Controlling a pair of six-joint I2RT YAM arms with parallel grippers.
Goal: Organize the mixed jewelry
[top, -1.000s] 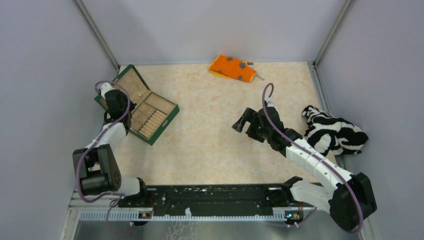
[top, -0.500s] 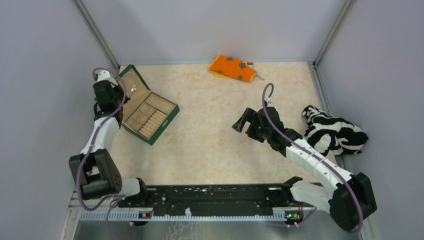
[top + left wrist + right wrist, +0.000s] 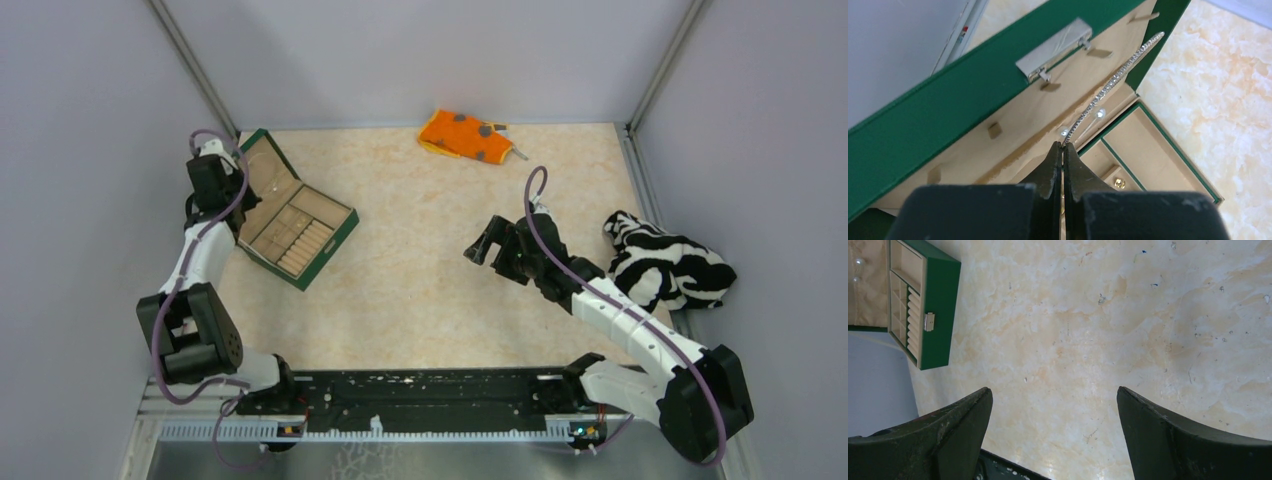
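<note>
Top view: left gripper (image 3: 218, 190) is hovering at the open green jewelry box (image 3: 300, 225). Left wrist: its jaws are clamping the silvery bangle (image 3: 1120, 72) (seen edge-on), probably touching the lid lining (image 3: 1013, 115). Right wrist: right gripper (image 3: 1053, 396) is hanging spread wide over bare table (image 3: 1098, 315).

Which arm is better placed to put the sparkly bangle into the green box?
Left. The left gripper is shut on the bangle, close to the open green box. The right gripper hangs open and empty above the table, away from the box.
</note>
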